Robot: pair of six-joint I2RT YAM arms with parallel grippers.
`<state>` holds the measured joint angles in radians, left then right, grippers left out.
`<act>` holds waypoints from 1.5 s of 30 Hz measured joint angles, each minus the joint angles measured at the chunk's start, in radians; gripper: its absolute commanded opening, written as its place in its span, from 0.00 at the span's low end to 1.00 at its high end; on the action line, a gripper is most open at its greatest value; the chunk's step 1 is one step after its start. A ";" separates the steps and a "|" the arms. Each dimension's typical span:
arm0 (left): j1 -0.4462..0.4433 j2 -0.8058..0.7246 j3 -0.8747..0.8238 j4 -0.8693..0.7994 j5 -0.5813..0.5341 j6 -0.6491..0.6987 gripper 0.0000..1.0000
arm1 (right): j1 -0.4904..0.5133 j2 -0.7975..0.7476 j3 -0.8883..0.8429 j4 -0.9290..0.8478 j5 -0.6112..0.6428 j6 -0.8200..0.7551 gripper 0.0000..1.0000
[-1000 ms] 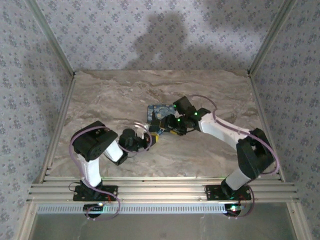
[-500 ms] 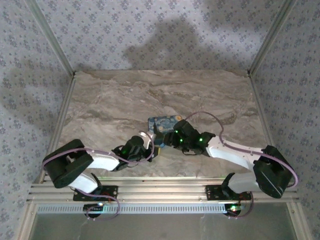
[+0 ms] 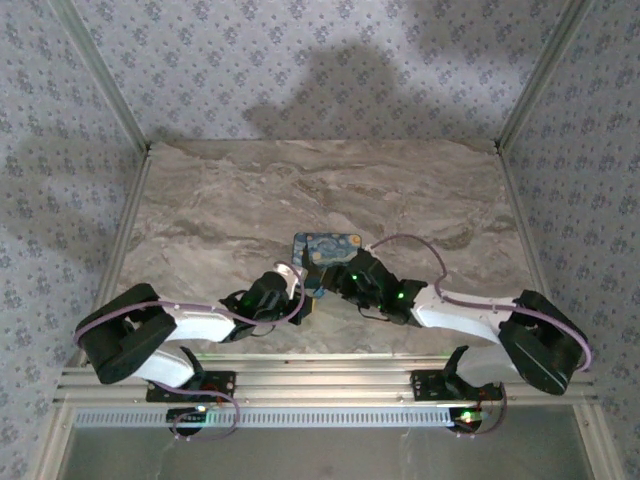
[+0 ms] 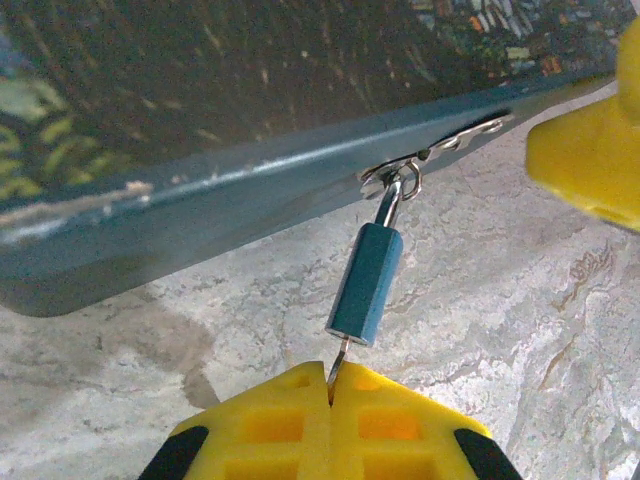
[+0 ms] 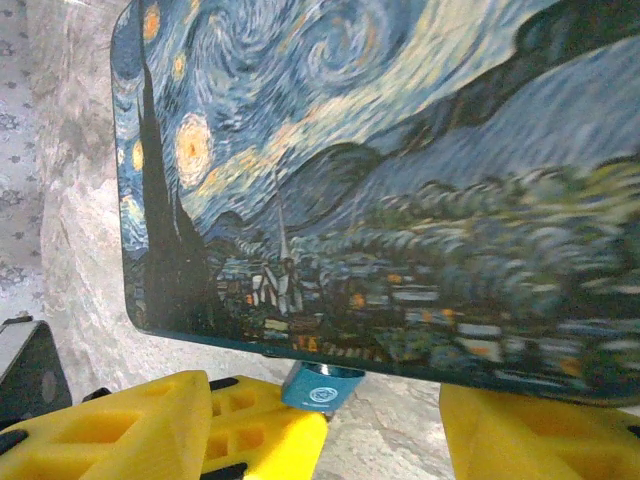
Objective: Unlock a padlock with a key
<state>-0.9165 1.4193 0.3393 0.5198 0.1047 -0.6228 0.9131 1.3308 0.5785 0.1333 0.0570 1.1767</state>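
Having stayed low and moved sideways, now pinches the key (image 4: 337, 366) in the pressed-together left tool (image 4: 328, 388), blade seemingly seated in the blue padlock (image 4: 365, 285) just ahead, right tool (image 5: 325, 420) spread beside it, so turning comes next.

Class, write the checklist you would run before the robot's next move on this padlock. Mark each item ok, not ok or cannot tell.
1. Left end effector shut on the key: ok.
2. Key tip meets the padlock underside: ok.
3. Padlock hangs from the box clasp: ok.
4. Right end effector gripping the box: not ok, it is open.
5. Padlock unlocked: cannot tell.
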 measured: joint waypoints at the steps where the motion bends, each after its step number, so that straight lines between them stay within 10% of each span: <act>1: 0.000 0.000 0.000 0.001 0.003 -0.009 0.00 | 0.005 0.012 0.000 0.014 0.000 0.006 0.62; 19: 0.000 0.010 0.011 0.006 0.023 -0.097 0.00 | 0.059 0.172 -0.011 0.166 0.021 0.137 0.56; 29: 0.002 -0.006 0.011 -0.016 0.016 -0.092 0.00 | 0.060 0.221 0.008 0.226 0.050 0.143 0.11; 39: 0.005 -0.185 0.054 -0.227 0.005 0.039 0.69 | 0.037 0.241 0.035 0.229 0.021 0.151 0.00; 45: 0.055 -0.443 0.027 -0.361 -0.045 0.087 0.85 | -0.023 0.236 0.046 0.199 -0.011 0.136 0.00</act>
<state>-0.8616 0.9760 0.3664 0.1589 0.0601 -0.5358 0.8898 1.5669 0.6247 0.3325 0.0463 1.3125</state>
